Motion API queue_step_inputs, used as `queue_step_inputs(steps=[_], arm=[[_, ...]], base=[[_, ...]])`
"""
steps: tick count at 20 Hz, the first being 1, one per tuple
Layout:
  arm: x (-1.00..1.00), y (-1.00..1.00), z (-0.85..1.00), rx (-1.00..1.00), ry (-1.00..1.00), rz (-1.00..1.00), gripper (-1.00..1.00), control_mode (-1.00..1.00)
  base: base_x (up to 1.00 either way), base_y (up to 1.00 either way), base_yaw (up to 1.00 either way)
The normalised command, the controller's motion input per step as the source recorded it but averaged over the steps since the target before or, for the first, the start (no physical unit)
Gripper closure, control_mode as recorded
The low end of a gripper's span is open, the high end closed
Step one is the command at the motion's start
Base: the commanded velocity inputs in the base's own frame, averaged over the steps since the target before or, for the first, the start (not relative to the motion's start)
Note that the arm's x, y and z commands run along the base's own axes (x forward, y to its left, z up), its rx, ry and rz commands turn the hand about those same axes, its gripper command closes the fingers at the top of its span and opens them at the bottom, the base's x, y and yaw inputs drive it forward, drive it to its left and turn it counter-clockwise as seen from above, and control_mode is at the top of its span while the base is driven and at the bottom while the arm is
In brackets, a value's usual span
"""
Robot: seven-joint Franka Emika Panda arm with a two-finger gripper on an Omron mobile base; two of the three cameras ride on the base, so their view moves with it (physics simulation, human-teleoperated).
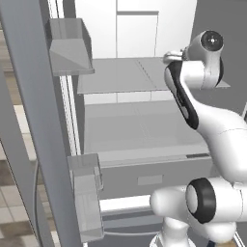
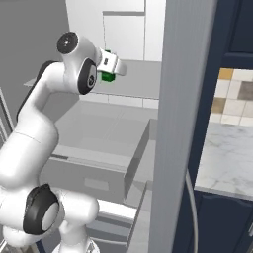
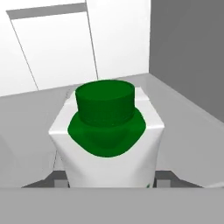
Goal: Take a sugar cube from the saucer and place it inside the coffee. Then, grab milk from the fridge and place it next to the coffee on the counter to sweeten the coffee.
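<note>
Inside the fridge (image 1: 144,29), on its grey shelf (image 1: 120,77), you see the milk (image 3: 107,140) upright, green cap up. Your end effector (image 2: 109,69) has its fingertips (image 3: 59,177) at both sides of the carton, apparently clamped on it, though contact is hard to confirm.

A smooth, matt white carton body is shown on the milk (image 3: 109,148), topped by a matt green cap (image 3: 105,103); the fridge (image 1: 140,120) shelves are rendered flat, matt grey.
</note>
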Motion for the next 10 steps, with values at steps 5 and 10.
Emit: queue_step_inputs(steps=[5,10], arm=[[-1.00,0.29,0.22,0.00,-0.07,0.07,1.00,-1.00],[-1.00,0.21,0.00,0.00,0.04,0.07,1.00,-1.00]], base=[[0.00,0.00,0.00],[0.00,0.00,0.00]])
